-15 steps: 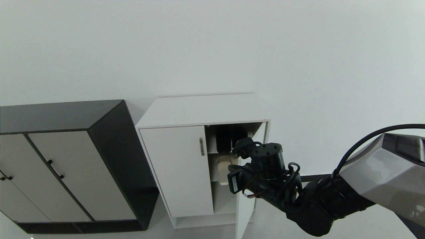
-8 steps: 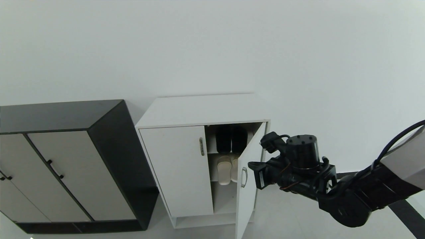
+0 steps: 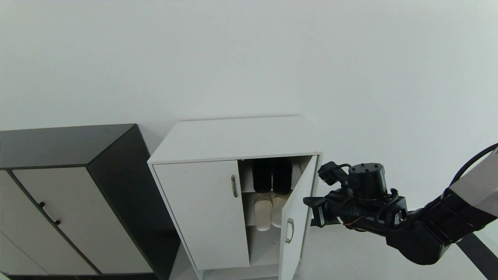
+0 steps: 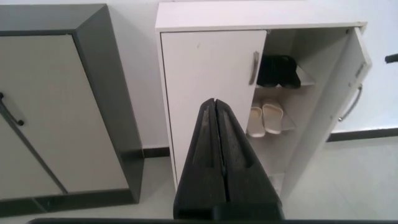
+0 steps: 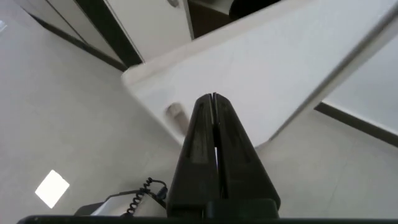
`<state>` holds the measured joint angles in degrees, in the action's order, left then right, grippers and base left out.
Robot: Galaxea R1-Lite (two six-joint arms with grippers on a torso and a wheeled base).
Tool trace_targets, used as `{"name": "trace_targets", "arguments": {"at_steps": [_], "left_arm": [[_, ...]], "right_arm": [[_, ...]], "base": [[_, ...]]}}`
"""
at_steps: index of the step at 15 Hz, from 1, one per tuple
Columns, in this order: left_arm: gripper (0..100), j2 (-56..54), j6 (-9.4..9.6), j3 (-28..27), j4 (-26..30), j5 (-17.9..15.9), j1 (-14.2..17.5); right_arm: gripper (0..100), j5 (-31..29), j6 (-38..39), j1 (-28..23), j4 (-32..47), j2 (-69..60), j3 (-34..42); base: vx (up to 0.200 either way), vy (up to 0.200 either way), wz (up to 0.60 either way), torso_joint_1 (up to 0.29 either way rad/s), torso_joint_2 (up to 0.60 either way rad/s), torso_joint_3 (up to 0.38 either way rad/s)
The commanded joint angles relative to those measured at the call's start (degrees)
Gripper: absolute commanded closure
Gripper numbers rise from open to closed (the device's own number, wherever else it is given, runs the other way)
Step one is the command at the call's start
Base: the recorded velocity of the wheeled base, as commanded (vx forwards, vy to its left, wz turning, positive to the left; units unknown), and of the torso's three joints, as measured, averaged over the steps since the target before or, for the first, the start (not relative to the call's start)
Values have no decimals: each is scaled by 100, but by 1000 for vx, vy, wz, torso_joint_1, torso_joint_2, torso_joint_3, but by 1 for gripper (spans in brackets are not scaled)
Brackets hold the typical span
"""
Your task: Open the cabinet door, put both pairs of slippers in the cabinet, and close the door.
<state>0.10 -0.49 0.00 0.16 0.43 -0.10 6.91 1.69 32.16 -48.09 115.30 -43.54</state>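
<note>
The right gripper (image 5: pixel 214 99), fingers pressed together, has pulled out of the cabinet (image 3: pixel 233 136) to the right-centre of the head view, facing the open door's (image 3: pixel 297 202) outer face. Black slippers (image 3: pixel 272 175) and pale slippers (image 3: pixel 270 210) sit shelved mid-frame. Only pushing the door shut seems left.

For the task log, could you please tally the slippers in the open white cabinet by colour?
Black slippers: 2
Cream slippers: 2
Total: 4
</note>
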Motion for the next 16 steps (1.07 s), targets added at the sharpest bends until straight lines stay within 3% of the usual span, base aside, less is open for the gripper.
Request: {"name": "trace_targets", "arguments": {"at_steps": [1, 16], "left_arm": [[100, -1, -4, 0, 2, 1, 1], [100, -1, -4, 0, 2, 1, 1]], "right_arm": [[100, 12, -46, 36, -7, 186, -40], [100, 3, -11, -8, 10, 1645, -2018]], "base": [[0, 0, 0, 0, 0, 0], [0, 0, 0, 0, 0, 0]]}}
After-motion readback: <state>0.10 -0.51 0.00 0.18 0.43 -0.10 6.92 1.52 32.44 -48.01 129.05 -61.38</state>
